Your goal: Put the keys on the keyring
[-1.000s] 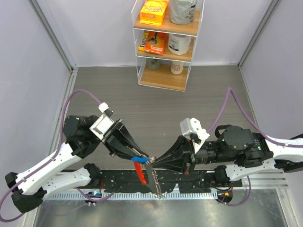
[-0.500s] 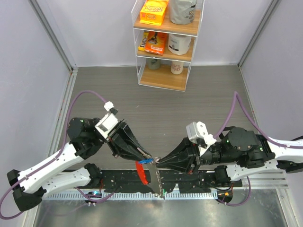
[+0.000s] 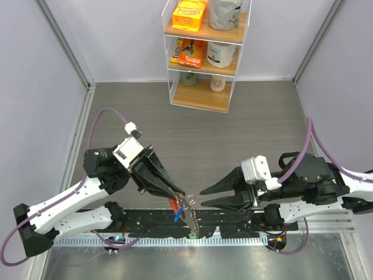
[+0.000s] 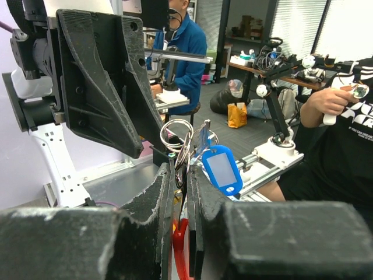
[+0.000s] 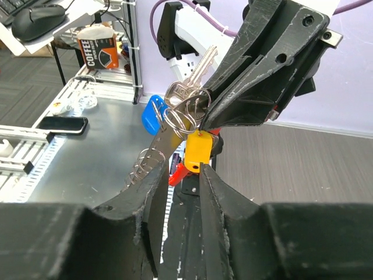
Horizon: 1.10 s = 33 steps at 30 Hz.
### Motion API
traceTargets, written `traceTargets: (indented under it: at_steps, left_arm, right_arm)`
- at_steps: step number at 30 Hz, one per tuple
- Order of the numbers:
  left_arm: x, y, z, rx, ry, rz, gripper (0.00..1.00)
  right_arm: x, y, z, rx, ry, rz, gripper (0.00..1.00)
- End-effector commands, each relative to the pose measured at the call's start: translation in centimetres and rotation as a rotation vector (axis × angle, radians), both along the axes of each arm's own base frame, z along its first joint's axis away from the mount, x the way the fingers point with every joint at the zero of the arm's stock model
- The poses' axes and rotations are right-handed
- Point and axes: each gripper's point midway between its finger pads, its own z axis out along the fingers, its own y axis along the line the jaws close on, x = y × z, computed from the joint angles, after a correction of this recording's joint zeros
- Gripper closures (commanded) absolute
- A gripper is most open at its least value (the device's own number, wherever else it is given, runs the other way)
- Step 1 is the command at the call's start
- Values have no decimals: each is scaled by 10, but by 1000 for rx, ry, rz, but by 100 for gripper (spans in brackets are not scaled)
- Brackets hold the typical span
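Keyring (image 3: 189,217) off the table, hanging in mid-air from the left gripper (image 3: 183,198), over the black rail (image 3: 140,224) at the near edge, between the two arms. Long axis in the top view runs from the fingertips toward the near edge, ending at a green speck (image 3: 191,235). Red curved piece (image 3: 172,205) lies alongside on the left. Left gripper clenched on the rings, jaws almost together in its wrist view, wire loops (image 4: 176,135) standing up out of the gap. Keys (image 5: 182,96) bunched at the rings. Blue head (image 4: 221,170) tilted, right of the fingers. In the right wrist view one silver blade (image 5: 198,65) points up and rightward, yellow head (image 5: 198,149) hangs straight down, coiled chain (image 5: 145,166) trails down-left. Right gripper (image 3: 201,198) released, jaws spread, tips aimed at the bunch, near it, apart. Shelf rack (image 3: 204,96) at the far side.
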Motion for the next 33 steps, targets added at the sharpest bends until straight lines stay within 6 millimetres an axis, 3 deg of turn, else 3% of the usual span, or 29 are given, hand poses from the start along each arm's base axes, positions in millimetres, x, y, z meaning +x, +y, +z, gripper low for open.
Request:
traceTargets:
  at_steps: [1, 4, 5, 6, 7, 8, 9, 14, 17, 18, 19, 20, 21, 30, 33]
  left_arm:
    - [-3, 6, 16, -82, 2, -3, 100]
    - [0, 2, 15, -68, 14, 3, 100]
    - [2, 0, 14, -53, 27, 11, 100]
    - [4, -3, 13, -44, 36, 21, 100]
    - [7, -5, 12, -31, 46, 30, 100]
    - [9, -7, 11, -24, 55, 43, 100]
    - [11, -9, 10, -14, 64, 51, 100]
    - [18, -15, 2, 53, 121, 87, 100]
    - [22, -17, -3, 80, 143, 110, 100]
    - [23, -17, -6, 93, 148, 112, 100]
    - [23, -18, -7, 101, 155, 116, 100]
    - [23, -18, -8, 106, 160, 121, 100]
    - [25, -18, -11, 118, 165, 127, 100]
    - [32, -26, -25, 226, 226, 157, 100]
    - [33, -26, -26, 248, 241, 161, 100]
  right_arm:
    - [1, -13, 10, 1, -72, 14, 64]
    - [-2, -19, 16, -14, -91, 35, 64]
    - [-3, -15, 6, -68, -111, 45, 63]
    - [-2, -20, 16, -61, -120, 43, 64]
    - [-1, -15, 4, -124, -143, 42, 64]
    - [1, -19, 13, -114, -152, 34, 64]
    - [3, -17, 6, -159, -169, 34, 64]
    - [5, -29, 14, -196, -237, 45, 63]
    - [5, -27, 14, -235, -280, 64, 61]
    - [5, -23, 6, -276, -301, 71, 61]
    - [4, -25, 13, -269, -311, 83, 60]
    - [4, -22, 3, -318, -334, 97, 60]
    - [4, -25, 11, -303, -346, 102, 60]
    - [0, -15, 4, -389, -479, 188, 60]
    - [0, -13, -5, -433, -510, 212, 60]
